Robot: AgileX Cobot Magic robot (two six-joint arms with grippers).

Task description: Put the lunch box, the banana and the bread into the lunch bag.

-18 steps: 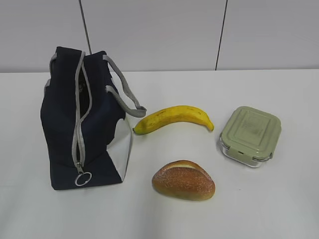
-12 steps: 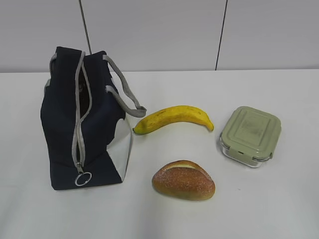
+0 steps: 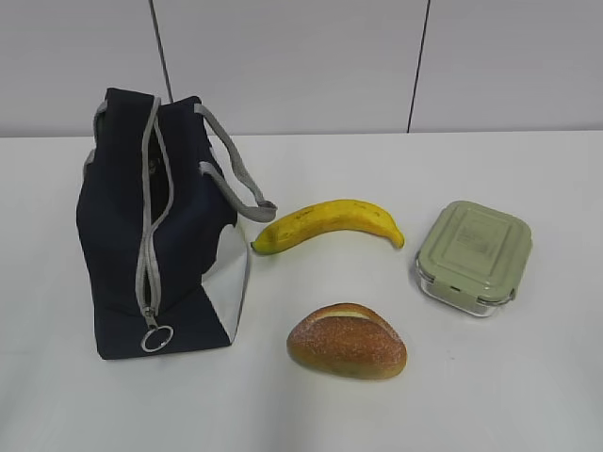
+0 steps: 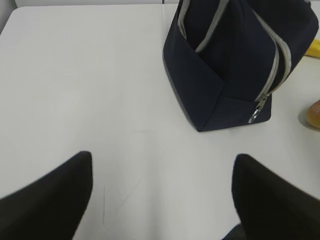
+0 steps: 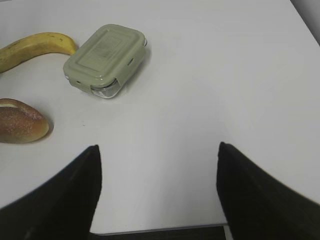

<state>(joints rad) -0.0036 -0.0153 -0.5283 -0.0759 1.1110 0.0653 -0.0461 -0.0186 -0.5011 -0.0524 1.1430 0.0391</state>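
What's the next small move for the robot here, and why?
Probably bring the left claw to the lunch bag's top left edge, to hold it open: the zipper is already open, while the banana, bread and lunch box lie outside, and both claws are empty.

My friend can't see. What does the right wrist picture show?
A white table seen from above, with the open right gripper dark at the bottom, holding nothing. A green-lidded lunch box sits at upper left, a banana beside it and bread at the left edge.
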